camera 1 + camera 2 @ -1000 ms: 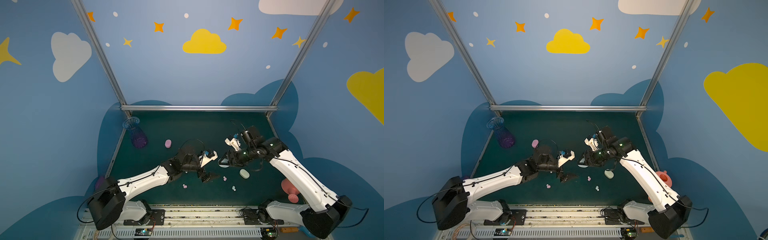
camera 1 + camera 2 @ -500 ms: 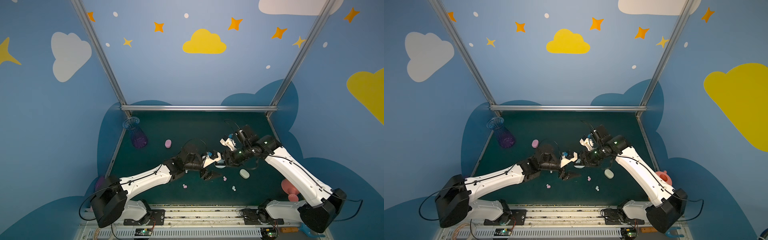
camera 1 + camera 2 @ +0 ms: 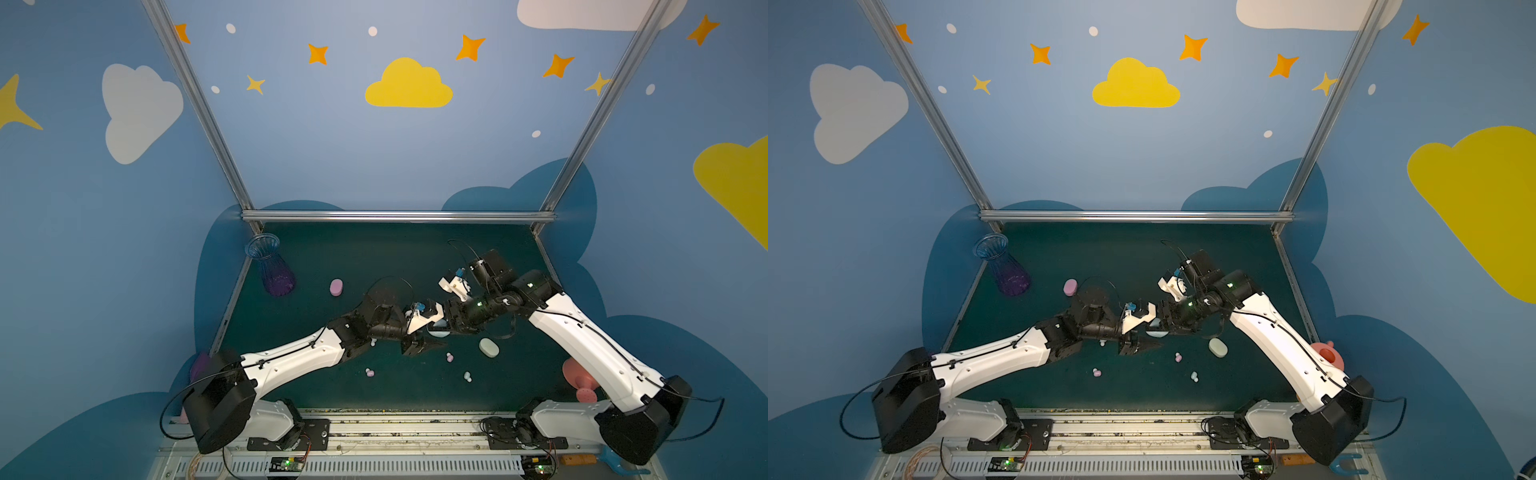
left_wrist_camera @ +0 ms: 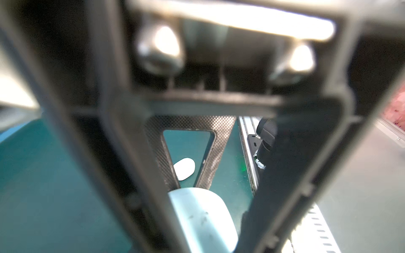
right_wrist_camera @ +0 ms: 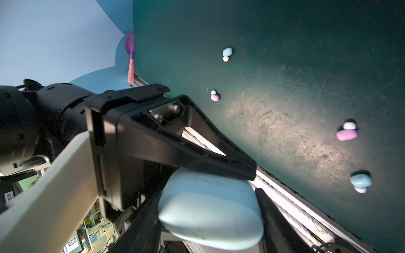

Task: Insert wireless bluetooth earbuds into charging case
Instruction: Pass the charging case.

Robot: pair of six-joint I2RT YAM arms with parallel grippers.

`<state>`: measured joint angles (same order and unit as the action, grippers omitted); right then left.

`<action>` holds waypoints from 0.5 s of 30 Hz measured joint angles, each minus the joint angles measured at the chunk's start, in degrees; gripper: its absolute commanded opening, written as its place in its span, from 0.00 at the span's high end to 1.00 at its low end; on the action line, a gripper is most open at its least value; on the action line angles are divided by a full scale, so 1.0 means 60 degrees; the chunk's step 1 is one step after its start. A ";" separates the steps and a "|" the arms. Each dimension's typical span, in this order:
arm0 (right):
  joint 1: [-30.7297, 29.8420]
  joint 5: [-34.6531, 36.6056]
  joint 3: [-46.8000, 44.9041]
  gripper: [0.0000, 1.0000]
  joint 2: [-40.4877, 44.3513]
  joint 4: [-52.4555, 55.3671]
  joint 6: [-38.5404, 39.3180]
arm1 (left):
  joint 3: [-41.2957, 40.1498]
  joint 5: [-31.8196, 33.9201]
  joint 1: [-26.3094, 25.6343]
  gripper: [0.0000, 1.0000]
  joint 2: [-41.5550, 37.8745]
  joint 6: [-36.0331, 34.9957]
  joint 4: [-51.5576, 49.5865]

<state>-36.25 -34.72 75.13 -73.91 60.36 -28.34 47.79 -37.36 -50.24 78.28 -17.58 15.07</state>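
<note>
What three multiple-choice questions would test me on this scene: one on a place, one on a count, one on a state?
1. Where is the pink case? A) in a gripper B) lying on the table C) on the floor
2. How many loose earbuds show in the right wrist view? A) two B) four C) seven
3. The pale blue case in the right gripper has its lid: A) shut B) wide open C) off

1 B: it rests on the green surface, untouched.
2 B: two pink and two blue lie there.
3 A: only a thin seam shows.
</note>
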 measured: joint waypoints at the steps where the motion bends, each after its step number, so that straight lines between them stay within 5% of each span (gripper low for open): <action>1: 0.0004 -0.0007 0.0000 0.49 0.0000 0.0004 -0.0026 | 0.0000 0.0000 0.0000 0.50 0.0015 -0.0011 0.0011; 15: 0.0000 -0.0062 0.0000 0.49 0.0004 0.0073 -0.0248 | 0.0018 0.0102 -0.0004 0.66 0.0044 -0.0211 0.0000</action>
<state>-36.25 -35.09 75.13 -73.89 60.80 -29.82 47.90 -36.75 -50.26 78.54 -18.85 15.07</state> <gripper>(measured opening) 0.580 0.402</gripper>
